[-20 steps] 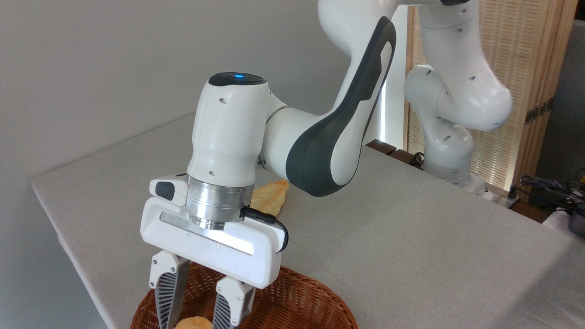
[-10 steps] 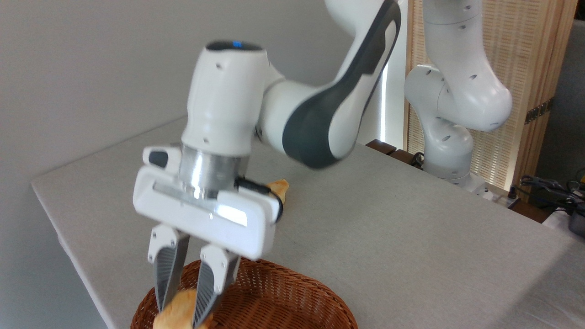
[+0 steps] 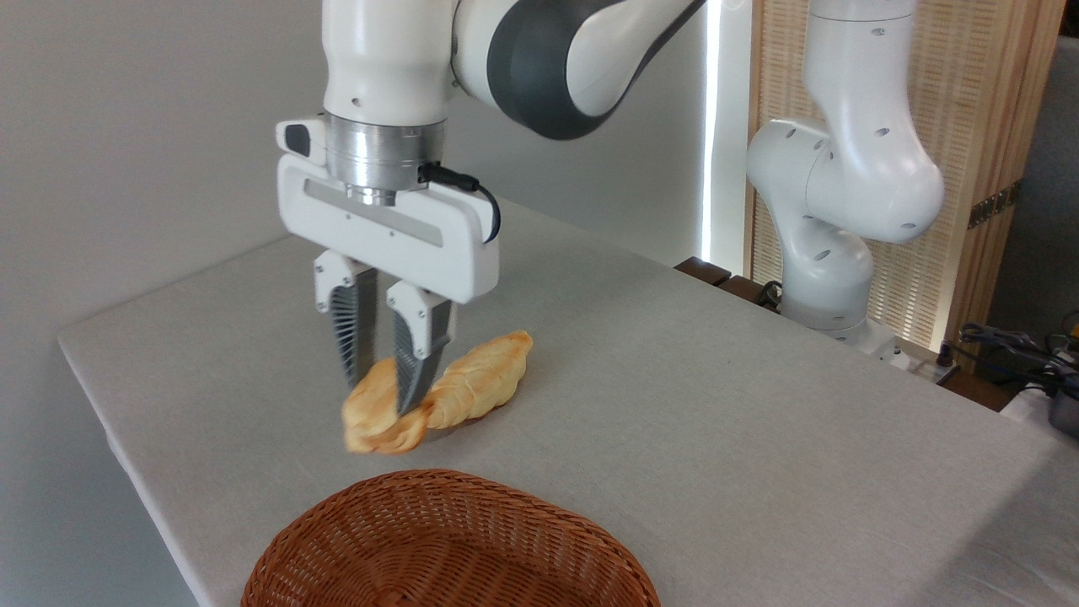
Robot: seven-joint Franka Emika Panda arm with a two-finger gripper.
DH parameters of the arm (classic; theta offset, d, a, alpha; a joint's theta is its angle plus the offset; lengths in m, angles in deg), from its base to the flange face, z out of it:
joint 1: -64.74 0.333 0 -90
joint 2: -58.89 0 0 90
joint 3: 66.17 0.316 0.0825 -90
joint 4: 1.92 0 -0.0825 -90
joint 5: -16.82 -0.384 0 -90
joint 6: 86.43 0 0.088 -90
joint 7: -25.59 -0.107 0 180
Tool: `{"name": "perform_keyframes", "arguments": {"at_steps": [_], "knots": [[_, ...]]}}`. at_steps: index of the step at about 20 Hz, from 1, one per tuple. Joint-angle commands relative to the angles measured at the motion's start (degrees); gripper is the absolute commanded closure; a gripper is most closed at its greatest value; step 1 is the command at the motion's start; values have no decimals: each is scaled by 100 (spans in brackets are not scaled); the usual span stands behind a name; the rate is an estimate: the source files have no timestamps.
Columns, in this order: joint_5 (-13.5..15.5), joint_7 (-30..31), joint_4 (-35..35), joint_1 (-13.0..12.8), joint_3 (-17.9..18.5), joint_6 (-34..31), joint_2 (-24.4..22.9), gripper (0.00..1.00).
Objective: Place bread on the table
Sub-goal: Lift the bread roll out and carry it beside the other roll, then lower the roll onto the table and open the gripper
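My gripper [image 3: 381, 392] is shut on the bread [image 3: 377, 415], a short golden-brown bun that hangs between the ribbed fingers [image 3: 347, 324], tilted, above the light grey table [image 3: 716, 421]. The bun is in the air, clear of the wicker basket [image 3: 447, 544] below and in front of it. Behind the bun, a longer pointed loaf [image 3: 480, 386] lies on the table, partly hidden by my right finger.
The brown woven basket sits at the near edge of the table, cut off by the frame's bottom. The arm's white base [image 3: 830, 278] stands at the far right. The table's left edge [image 3: 93, 396] drops off near the gripper.
My gripper closed on the bun inside the basket, then lifted it up and out, rising well above the basket's rim. The long loaf stayed where it was.
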Motion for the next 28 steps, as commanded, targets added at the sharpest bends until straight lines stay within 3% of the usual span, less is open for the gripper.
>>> {"name": "perform_keyframes", "arguments": {"at_steps": [1, 5, 6, 7, 17, 20, 23, 28], "knots": [[14, -441, 795, -166, 2, -424, -539, 44], [-12, -775, 1297, -219, 2, -644, -575, 28], [-12, -890, 1324, -237, 2, -653, -549, 10], [-12, -934, 1368, -237, 2, -662, -523, 0], [-3, -935, 1334, -316, 2, -670, -513, 0], [6, -882, 922, -316, 2, -679, -557, 0], [50, -882, 377, -325, -24, -1231, -566, 0], [-3, -777, -124, -316, -437, -1294, -558, 0]]}}
